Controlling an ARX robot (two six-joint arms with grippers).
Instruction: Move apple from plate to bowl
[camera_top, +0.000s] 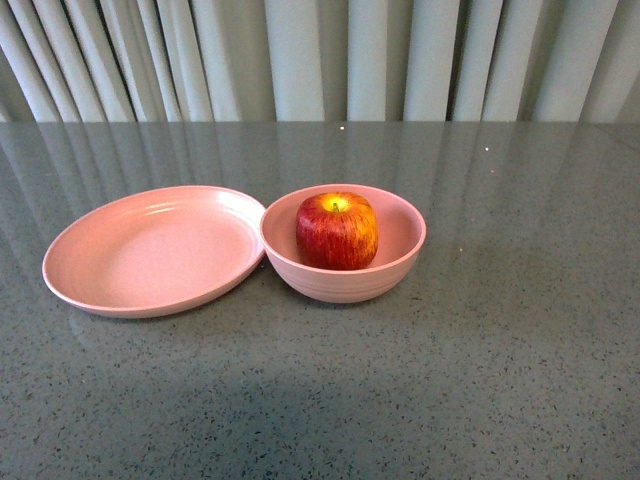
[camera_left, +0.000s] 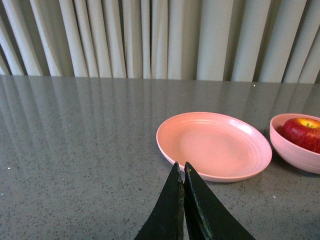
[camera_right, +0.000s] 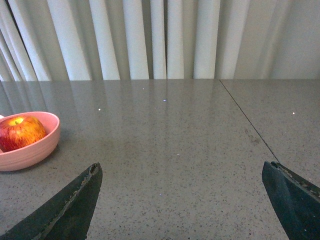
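The red apple (camera_top: 337, 231) with a yellow stem dimple sits inside the deep pink bowl (camera_top: 400, 262) at the middle of the table. The shallow pink plate (camera_top: 150, 250) lies empty, touching the bowl's left side. Neither arm shows in the front view. In the left wrist view my left gripper (camera_left: 181, 167) is shut and empty, just short of the plate's (camera_left: 215, 145) near rim, with the bowl (camera_left: 295, 152) and apple (camera_left: 304, 132) beyond. In the right wrist view my right gripper (camera_right: 182, 170) is open and empty, over bare table, apart from the bowl (camera_right: 30, 150) and apple (camera_right: 20, 132).
The grey speckled table (camera_top: 500, 380) stretches around the dishes. Pale pleated curtains (camera_top: 320, 60) hang behind its far edge. A seam line (camera_right: 247, 122) runs across the tabletop in the right wrist view.
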